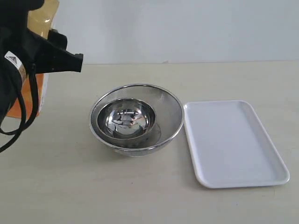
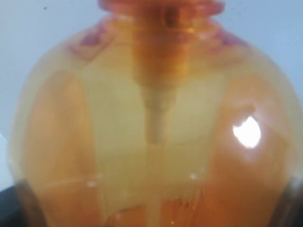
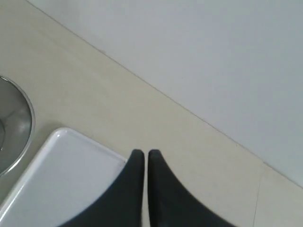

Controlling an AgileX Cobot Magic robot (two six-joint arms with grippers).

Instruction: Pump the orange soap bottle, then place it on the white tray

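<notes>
1. Two task things lie well apart. Nearest us, the white tray [image 1: 233, 140] lies flat just to the right of the nested steel bowls [image 1: 169, 111].
2. On that same side of the bowls, the right gripper [image 3: 145, 153] hangs over the tray's far edge, its fingers pressed together on nothing.
3. Farther back, well to the left of the bowls, the orange soap bottle [image 1: 46, 18] is held up off the table. The left gripper [image 1: 65, 58] is up against its body.
4. That gripper actually clamps the bottle, and the bottle fills the left wrist view.
5. We judge that moving the bottle to the tray is the step in hand, and the pump head is out of frame.
6. To pump well, we would steady the bottle's body first. We would then bring the closed right tips across the bowls and press the head straight down so the bottle cannot tip.
</notes>
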